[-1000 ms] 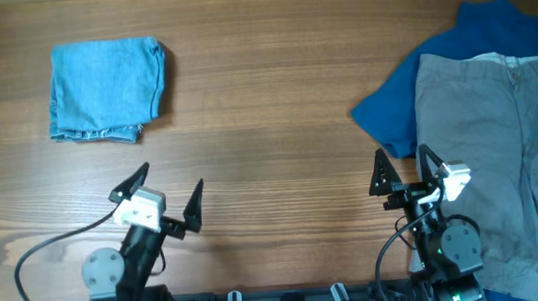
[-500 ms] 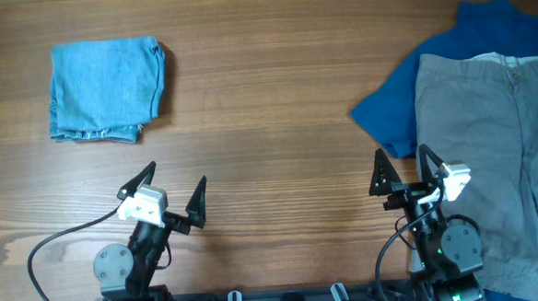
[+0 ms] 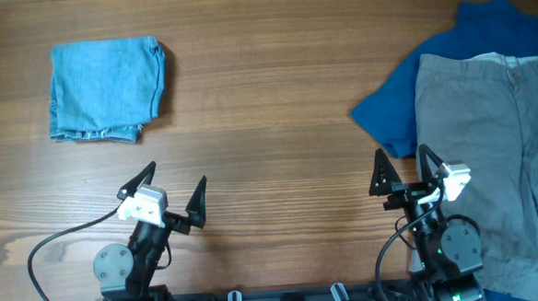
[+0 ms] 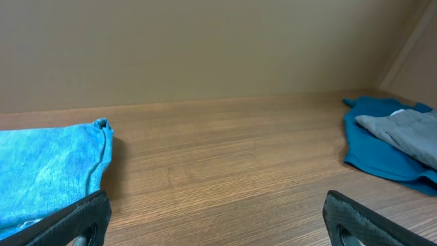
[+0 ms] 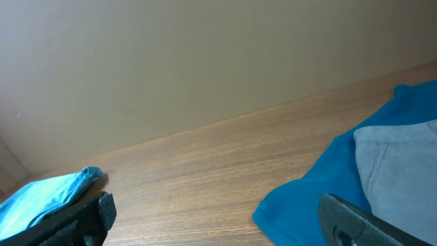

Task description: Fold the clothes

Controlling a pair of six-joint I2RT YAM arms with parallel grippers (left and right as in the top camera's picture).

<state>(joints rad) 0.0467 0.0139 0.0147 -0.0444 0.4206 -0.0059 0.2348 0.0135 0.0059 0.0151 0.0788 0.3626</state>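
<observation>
The jeans [image 3: 106,91] are seen at the far left of the table [image 3: 275,95], folded into a compact, roughly square bundle, light blue, w/ a paler, rough edge along the near side. The bundle is laid flat, well apart from both arms and from the other clothes. In the left wrist view its folded side is caught at the left of frame. In the right wrist view only a corner is seen, low left.

The left tool [image 3: 175,174] is parked nr the near edge, left of centre, and is released: fingers spread wide, nothing btwn them, bare wood seen in the gap. It is pointed toward the far side. A black cable [image 3: 44,254] is looped out from its base to the left.

The right tool [image 3: 400,150] is parked nr the near edge on the right, likewise released, fingers apart & empty. Its right finger is seen just beside the left edge of the grey trousers [image 3: 490,139]; they don't touch, the finger being held well above the cloth.

The trousers are spread over the right side, laid on top of a dark blue shirt [image 3: 484,38], which is seen sticking out on their far and left sides.
</observation>
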